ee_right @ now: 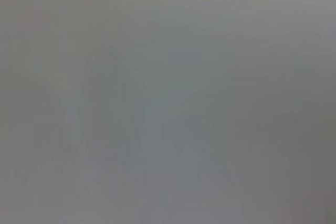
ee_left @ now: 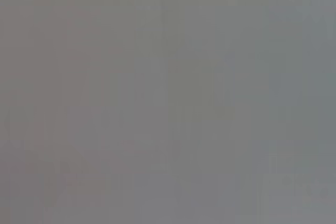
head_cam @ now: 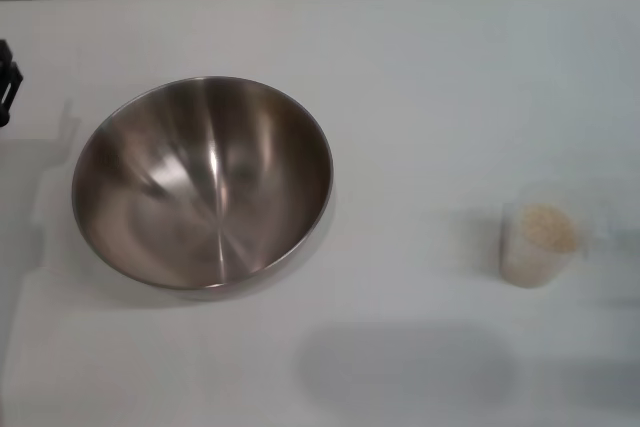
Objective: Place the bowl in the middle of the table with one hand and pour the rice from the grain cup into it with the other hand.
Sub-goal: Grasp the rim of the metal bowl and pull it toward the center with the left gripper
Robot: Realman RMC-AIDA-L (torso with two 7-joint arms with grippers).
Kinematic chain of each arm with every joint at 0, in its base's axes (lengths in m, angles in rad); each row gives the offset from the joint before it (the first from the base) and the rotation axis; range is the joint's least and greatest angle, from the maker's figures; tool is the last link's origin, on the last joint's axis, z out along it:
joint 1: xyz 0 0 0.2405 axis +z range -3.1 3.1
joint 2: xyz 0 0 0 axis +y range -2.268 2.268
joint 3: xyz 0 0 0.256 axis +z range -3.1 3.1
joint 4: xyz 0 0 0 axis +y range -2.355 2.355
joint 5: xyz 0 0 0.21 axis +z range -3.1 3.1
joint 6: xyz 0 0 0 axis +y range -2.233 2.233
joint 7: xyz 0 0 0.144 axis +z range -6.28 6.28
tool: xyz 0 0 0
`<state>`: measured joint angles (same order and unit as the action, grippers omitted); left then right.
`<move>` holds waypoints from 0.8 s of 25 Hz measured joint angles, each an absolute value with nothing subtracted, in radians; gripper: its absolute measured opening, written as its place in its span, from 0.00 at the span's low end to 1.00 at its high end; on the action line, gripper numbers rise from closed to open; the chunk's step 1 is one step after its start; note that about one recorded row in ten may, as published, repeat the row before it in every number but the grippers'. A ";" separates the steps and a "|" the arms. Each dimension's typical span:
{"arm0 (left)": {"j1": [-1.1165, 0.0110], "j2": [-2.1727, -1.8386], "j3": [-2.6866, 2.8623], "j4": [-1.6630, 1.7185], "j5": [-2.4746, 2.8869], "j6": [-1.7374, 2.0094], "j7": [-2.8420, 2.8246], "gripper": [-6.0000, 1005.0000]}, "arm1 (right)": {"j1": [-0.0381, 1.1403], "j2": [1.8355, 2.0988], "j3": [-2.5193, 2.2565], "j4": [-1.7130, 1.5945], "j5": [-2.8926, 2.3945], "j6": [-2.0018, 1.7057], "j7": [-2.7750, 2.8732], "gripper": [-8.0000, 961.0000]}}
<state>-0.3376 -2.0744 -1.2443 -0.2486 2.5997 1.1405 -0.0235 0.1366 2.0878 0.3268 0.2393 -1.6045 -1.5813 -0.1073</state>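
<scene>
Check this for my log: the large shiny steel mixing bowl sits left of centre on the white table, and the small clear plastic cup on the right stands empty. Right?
Not quite. The head view shows the small clear plastic cup holds pale rice; it is not empty. The large steel mixing bowl does sit left of centre on the white table.

A: Any text, labels, brands or numbers to be logged?

B: None can be read. No lettering is seen on the bowl (head_cam: 202, 184), and no graduation marks can be made out on the grain cup (head_cam: 541, 233).

A: Wrist views?

B: Only plain grey is shown in both; nothing legible is found there.
</scene>
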 joint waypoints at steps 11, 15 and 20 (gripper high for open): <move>-0.298 -1.999 -1.318 -0.798 2.641 0.582 0.141 0.80 | 0.141 2.086 0.322 0.238 -1.605 -1.572 -0.107 0.88; -0.271 -1.993 -1.457 -1.118 2.718 0.096 0.159 0.80 | 0.141 2.086 0.321 0.238 -1.605 -1.571 -0.107 0.88; -0.276 -2.003 -1.567 -1.398 2.735 -0.368 0.201 0.80 | 0.142 2.086 0.320 0.239 -1.605 -1.570 -0.107 0.88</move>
